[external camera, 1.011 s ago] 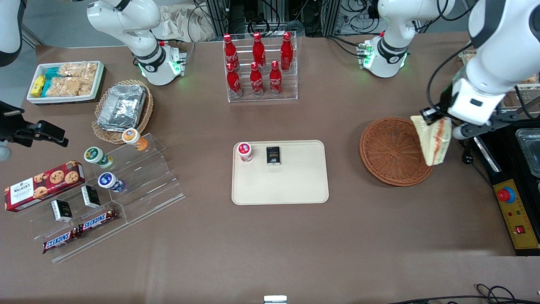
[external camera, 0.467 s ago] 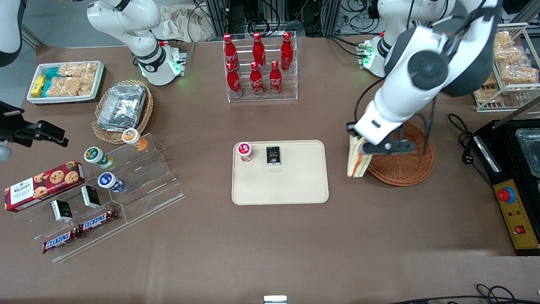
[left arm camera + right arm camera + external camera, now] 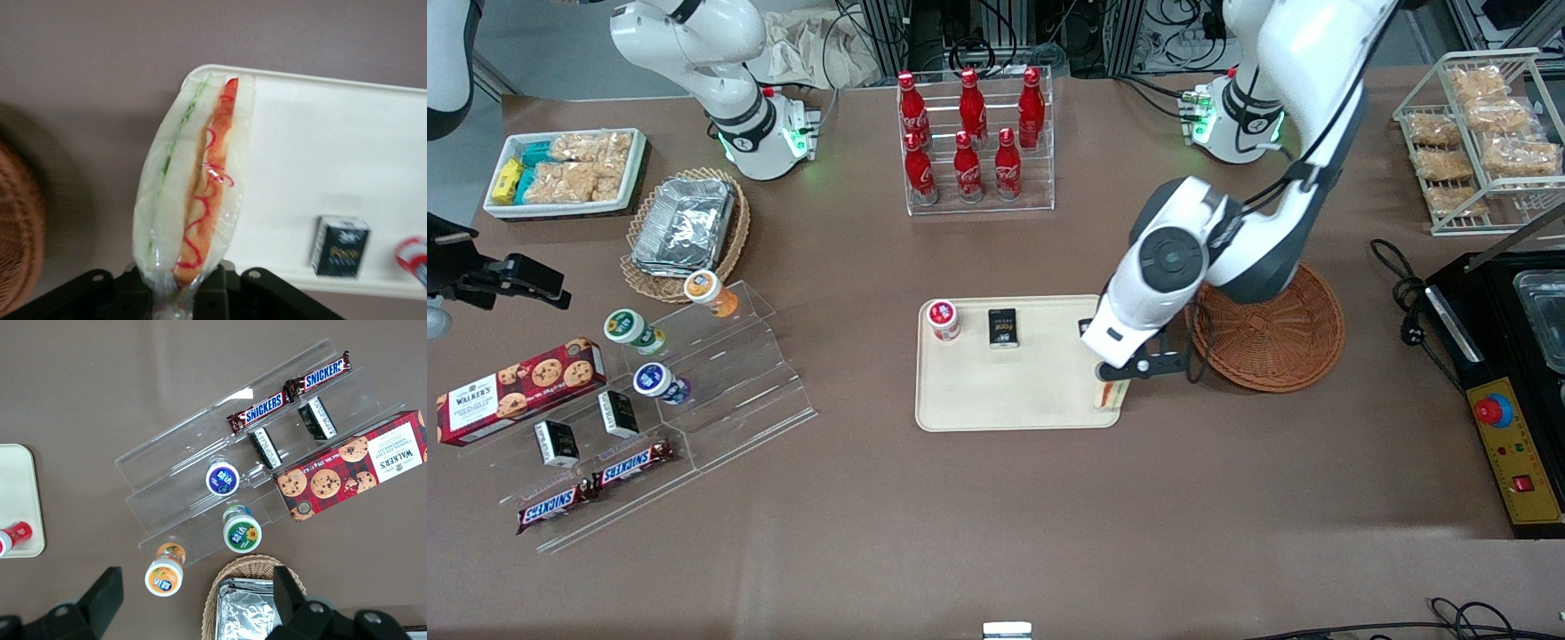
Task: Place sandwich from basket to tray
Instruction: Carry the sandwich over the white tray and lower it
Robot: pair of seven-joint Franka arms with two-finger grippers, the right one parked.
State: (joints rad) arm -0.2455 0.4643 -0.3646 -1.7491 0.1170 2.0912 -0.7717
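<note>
My left gripper (image 3: 1113, 372) is shut on the wrapped sandwich (image 3: 1108, 396) and holds it over the corner of the cream tray (image 3: 1040, 391) that is nearest the front camera and the working arm's end. In the left wrist view the sandwich (image 3: 193, 180) hangs from my gripper (image 3: 183, 297), white bread with red and green filling, over the tray's corner (image 3: 307, 173). The reddish-brown wicker basket (image 3: 1272, 333) lies beside the tray toward the working arm's end, partly hidden by my arm, with no sandwich showing in it; its edge shows in the left wrist view (image 3: 17, 227).
On the tray stand a red-capped jar (image 3: 943, 320) and a small black box (image 3: 1003, 327). A rack of red cola bottles (image 3: 971, 142) stands farther from the camera. A clear stepped display (image 3: 694, 391) with snacks lies toward the parked arm's end. A black appliance (image 3: 1520, 356) sits at the working arm's end.
My gripper carried the sandwich from above the basket's rim, across the basket, to above the tray's near corner, and it now hangs lower.
</note>
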